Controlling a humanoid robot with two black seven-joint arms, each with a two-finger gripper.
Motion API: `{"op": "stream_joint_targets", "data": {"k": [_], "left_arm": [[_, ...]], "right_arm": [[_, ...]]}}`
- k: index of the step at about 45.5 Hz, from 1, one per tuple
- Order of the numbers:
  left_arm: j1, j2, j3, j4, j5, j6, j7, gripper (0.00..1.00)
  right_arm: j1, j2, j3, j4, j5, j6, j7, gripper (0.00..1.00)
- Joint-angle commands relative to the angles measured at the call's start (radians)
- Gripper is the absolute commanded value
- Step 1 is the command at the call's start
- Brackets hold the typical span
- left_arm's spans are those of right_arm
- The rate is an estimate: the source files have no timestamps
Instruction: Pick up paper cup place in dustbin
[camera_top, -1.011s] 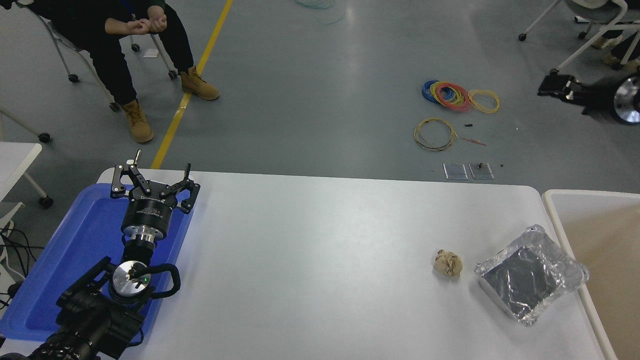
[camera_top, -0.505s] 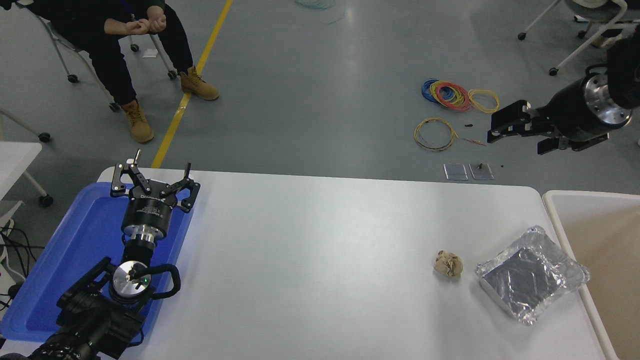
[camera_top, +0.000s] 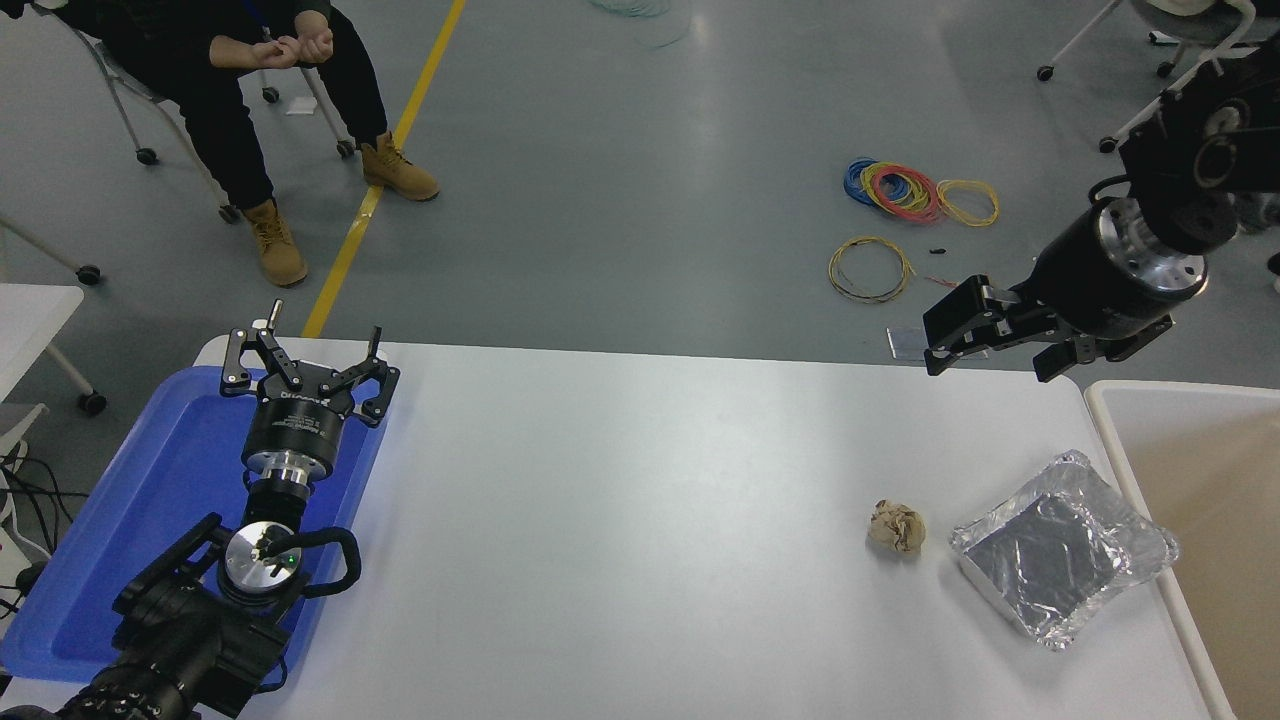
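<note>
No paper cup shows anywhere in the head view; it is hidden or out of view. The dustbin, a large cream-rimmed bin with a beige inside, stands off the table's right end. My right gripper hangs open and empty above the table's far right edge, left of the dustbin's far corner, with its fingers pointing down and left. The left gripper is parked open over the blue tray at the lower left.
A crumpled tan paper ball lies on the white table, with a crinkled silver foil tray just to its right beside the bin. A person sits on a chair beyond the far left corner. Coloured wire coils lie on the floor.
The right arm has swung in from the upper right, down and left, until its gripper is over the table's far right edge. The left arm has not moved.
</note>
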Motion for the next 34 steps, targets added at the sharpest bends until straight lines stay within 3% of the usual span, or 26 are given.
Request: {"op": "stream_joint_targets", "data": {"k": [1,34], "left_arm": [[0.0,0.0,0.0,0.0,0.0,0.0,0.0,1.0],[0.0,-0.001,0.0,0.0,0.0,0.0,0.001,1.0]], "right_arm": [[-0.002,0.041,0.0,0.008,0.02,0.005,-0.002,1.0],[-0.022,0.034,-0.026,0.007,0.094,0.014,-0.005,1.0]]}}
